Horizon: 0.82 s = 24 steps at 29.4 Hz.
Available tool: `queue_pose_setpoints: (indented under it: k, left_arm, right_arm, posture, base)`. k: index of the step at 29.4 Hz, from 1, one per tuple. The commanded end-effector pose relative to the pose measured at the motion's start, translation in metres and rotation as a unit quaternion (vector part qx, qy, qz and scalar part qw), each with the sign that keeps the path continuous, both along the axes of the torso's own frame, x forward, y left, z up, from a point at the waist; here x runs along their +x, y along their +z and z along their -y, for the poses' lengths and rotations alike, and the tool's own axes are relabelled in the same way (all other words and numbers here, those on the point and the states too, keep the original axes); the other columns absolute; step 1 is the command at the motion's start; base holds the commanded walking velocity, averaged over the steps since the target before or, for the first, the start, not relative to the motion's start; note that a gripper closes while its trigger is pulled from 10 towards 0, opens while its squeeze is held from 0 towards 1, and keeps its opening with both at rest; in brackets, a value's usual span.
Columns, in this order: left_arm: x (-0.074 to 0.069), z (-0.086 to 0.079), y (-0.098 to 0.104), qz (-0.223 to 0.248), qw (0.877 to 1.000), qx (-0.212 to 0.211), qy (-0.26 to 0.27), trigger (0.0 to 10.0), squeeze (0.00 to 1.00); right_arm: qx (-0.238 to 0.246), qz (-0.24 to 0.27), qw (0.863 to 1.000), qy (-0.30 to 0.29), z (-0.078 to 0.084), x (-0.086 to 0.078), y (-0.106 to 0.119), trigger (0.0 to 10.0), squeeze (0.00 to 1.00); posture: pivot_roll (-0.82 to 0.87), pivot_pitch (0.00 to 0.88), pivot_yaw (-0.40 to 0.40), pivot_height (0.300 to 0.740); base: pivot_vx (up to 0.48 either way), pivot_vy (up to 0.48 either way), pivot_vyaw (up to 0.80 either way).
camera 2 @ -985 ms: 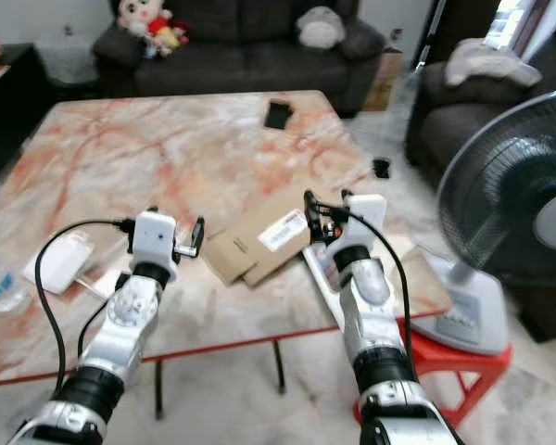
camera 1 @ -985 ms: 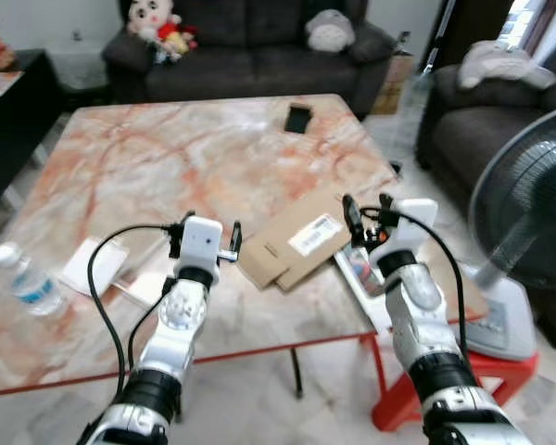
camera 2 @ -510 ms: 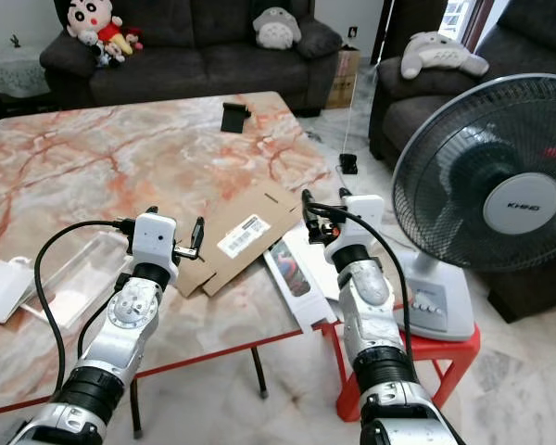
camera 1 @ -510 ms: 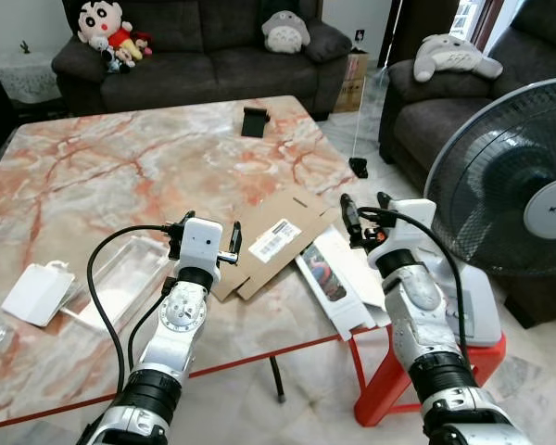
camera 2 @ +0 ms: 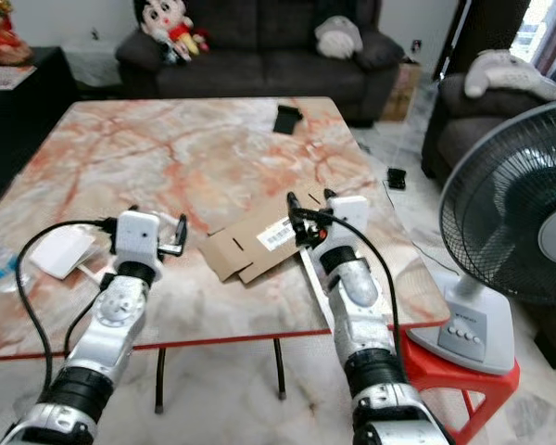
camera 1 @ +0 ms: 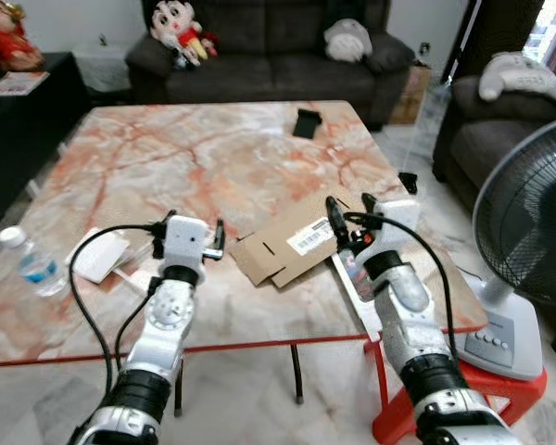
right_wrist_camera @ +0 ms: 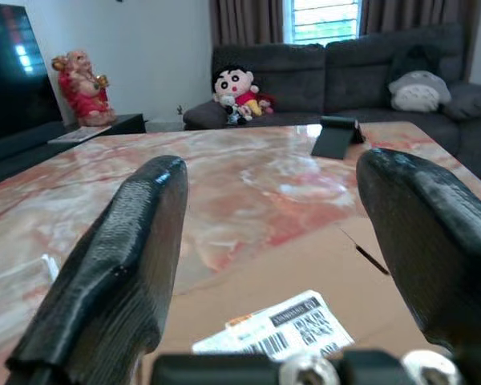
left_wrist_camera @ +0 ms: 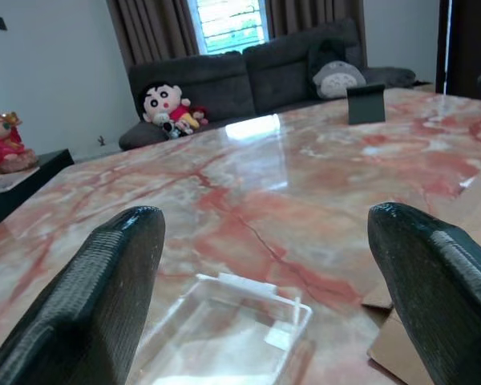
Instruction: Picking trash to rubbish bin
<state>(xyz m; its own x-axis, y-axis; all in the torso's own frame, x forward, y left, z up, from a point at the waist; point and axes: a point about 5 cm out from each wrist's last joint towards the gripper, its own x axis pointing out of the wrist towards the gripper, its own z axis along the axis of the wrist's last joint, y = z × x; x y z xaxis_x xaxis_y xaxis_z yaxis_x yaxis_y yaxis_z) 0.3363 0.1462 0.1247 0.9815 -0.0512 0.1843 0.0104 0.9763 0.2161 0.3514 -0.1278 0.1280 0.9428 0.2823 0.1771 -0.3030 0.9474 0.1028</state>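
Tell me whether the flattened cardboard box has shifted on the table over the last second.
No. The flattened cardboard box lies at the same spot near the marble table's right front edge, label up, beside the white product box. The whole picture shifted because the camera moved.

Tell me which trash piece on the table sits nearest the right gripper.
The flattened cardboard box with the white barcode label: the right gripper hovers at its right end, fingers open. The clear plastic tray and white packet lie on the table's left side, by the left gripper.

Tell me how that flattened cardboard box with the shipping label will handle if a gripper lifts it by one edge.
The flattened cardboard box lies flat as thin folded panels, so it is probably light. Gripped at one edge, its creased flaps would likely sag or hinge open. On the glossy marble table it may slide instead of lifting when nudged.
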Motion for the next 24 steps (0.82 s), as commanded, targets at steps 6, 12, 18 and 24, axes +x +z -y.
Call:
queue_pose_setpoints:
  k: [6, 12, 18, 24]
  left_arm:
    - [0.0013, -0.0012, 0.0061, 0.01, 1.0, 0.009, 0.005, 10.0, 0.0]
    - [0.0015, -0.0011, 0.0059, 0.01, 1.0, 0.01, 0.005, 10.0, 0.0]
    - [0.0014, -0.0009, 0.0056, 0.009, 1.0, 0.011, 0.003, 10.0, 0.0]
    - [0.0012, -0.0012, 0.0055, 0.009, 1.0, 0.011, 0.005, 10.0, 0.0]
  right_arm:
    - [0.006, 0.008, 1.0, 0.002, -0.0019, 0.0015, 0.0056, 10.0, 0.0]
    - [0.001, 0.005, 1.0, 0.002, -0.0025, 0.0016, 0.0046, 10.0, 0.0]
    - [0.002, 0.003, 1.0, 0.003, -0.0027, 0.0012, 0.004, 10.0, 0.0]
    - [0.002, 0.002, 1.0, 0.005, -0.003, 0.0014, 0.0038, 10.0, 0.0]
  posture:
    - [0.02, 0.023, -0.044, 0.74]
    - [0.02, 0.023, -0.044, 0.74]
    - [0.02, 0.024, -0.044, 0.74]
    - [0.02, 0.024, -0.044, 0.74]
  base:
    - [0.332, 0.0, 0.28]
    - [0.352, 0.0, 0.0]
    - [0.353, 0.0, 0.0]
    - [0.356, 0.0, 0.0]
